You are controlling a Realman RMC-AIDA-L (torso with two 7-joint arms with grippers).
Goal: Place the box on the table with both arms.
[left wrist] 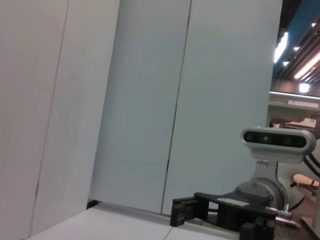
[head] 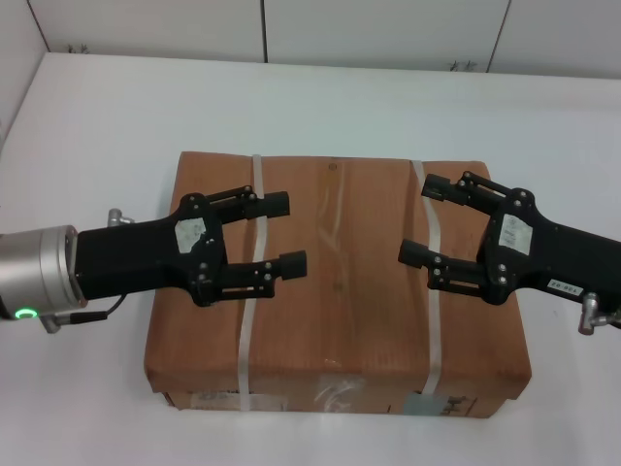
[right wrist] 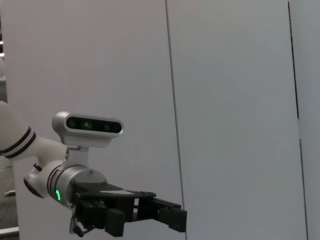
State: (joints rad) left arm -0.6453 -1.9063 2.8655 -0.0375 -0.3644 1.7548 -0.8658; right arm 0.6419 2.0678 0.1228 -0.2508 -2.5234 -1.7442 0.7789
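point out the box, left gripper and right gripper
box [head: 335,282], head view, middle of its top face
left gripper [head: 284,232], head view, between its open fingertips
right gripper [head: 420,218], head view, between its open fingertips

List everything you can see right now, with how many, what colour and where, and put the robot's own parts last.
box: one, brown cardboard, flat on the table, labels on its near side.
straps: two, whitish, running front to back across the box top.
tape: one clear strip, along the box's middle.
table: one, white, under and around the box.
wall panels: white, behind the table.
left gripper: one, black, open, over the box's left part.
right gripper: one, black, open, over the box's right part.
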